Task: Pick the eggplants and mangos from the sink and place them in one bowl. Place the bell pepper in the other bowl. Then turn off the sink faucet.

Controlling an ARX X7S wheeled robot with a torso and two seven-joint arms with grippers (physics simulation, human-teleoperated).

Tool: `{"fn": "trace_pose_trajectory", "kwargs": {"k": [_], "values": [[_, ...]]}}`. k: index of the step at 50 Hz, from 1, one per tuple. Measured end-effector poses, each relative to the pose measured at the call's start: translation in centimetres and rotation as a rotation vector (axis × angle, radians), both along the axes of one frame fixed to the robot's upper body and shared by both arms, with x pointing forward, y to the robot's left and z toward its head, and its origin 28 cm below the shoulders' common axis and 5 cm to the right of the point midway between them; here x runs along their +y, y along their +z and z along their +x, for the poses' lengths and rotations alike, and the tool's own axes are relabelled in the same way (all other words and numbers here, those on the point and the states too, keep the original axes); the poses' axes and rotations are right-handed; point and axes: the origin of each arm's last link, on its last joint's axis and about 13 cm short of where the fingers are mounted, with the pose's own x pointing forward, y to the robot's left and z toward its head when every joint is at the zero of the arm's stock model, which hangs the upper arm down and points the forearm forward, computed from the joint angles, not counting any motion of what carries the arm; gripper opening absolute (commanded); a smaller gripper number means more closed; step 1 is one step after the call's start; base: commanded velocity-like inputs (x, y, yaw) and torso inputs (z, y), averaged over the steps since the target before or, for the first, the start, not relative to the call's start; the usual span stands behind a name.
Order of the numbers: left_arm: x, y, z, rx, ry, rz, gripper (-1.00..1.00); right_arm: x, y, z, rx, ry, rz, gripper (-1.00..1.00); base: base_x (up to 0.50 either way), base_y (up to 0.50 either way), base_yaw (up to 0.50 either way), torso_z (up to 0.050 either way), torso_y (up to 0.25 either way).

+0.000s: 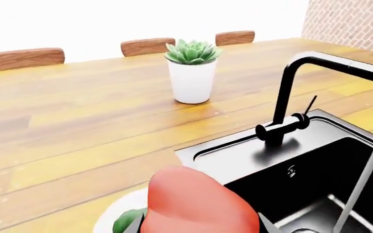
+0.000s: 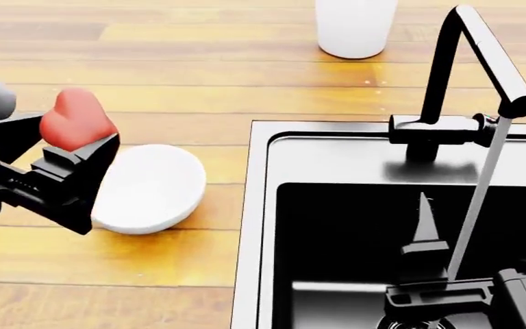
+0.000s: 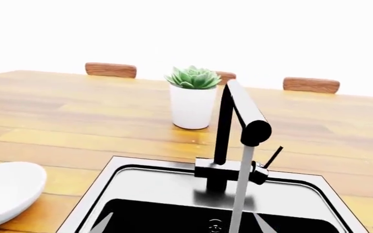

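My left gripper (image 2: pixel 73 140) is shut on the red bell pepper (image 2: pixel 76 118), held over the left edge of a white bowl (image 2: pixel 153 188) on the wooden counter. In the left wrist view the bell pepper (image 1: pixel 196 204) fills the space between the fingers, its green stem over the bowl (image 1: pixel 112 216). My right gripper (image 3: pixel 183 224) stands open and empty, above the black sink (image 2: pixel 336 205). Water (image 2: pixel 473 212) runs from the black faucet (image 2: pixel 468 62); its thin lever (image 1: pixel 310 104) points up. No eggplants or mangos show.
A white pot with a green succulent (image 1: pixel 192 77) stands on the counter behind the sink. Wooden chair backs (image 1: pixel 25 58) line the counter's far edge. A brick wall (image 1: pixel 348 22) lies beyond the faucet. The bowl (image 3: pixel 5 191) sits left of the sink rim (image 2: pixel 254 226).
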Motion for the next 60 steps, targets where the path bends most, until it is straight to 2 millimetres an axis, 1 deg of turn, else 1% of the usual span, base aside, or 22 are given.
{"fn": "trace_pose_trajectory", "kwargs": {"k": [10, 18, 24, 31, 40, 60], "values": [[-1.8, 1.4, 2.4, 0.115, -0.075, 0.041, -1.0, -0.1, -0.4, -0.2, 0.007, -0.01, 0.013, 1.0, 0.0, 0.0, 0.0, 0.0, 0.0], [-3.0, 1.8, 4.7, 0.189, -0.09, 0.103, -1.0, -0.3, -0.8, -0.4, 0.014, -0.015, 0.023, 1.0, 0.0, 0.0, 0.0, 0.0, 0.0], [-3.6, 1.1, 7.1, 0.252, -0.065, 0.15, -1.0, -0.4, -1.0, -0.5, 0.022, -0.018, 0.03, 1.0, 0.0, 0.0, 0.0, 0.0, 0.002], [-3.8, 0.3, 8.7, 0.3, -0.038, 0.185, -1.0, -0.4, -1.1, -0.6, 0.03, -0.018, 0.036, 1.0, 0.0, 0.0, 0.0, 0.0, 0.0], [-3.6, -0.8, 10.0, 0.341, -0.001, 0.212, -1.0, -0.3, -1.3, -0.5, 0.04, -0.014, 0.043, 1.0, 0.0, 0.0, 0.0, 0.0, 0.0], [-3.4, -2.8, 11.9, 0.386, 0.064, 0.251, -1.0, -0.3, -1.8, -0.4, 0.05, -0.008, 0.054, 1.0, 0.0, 0.0, 0.0, 0.0, 0.0]]}}
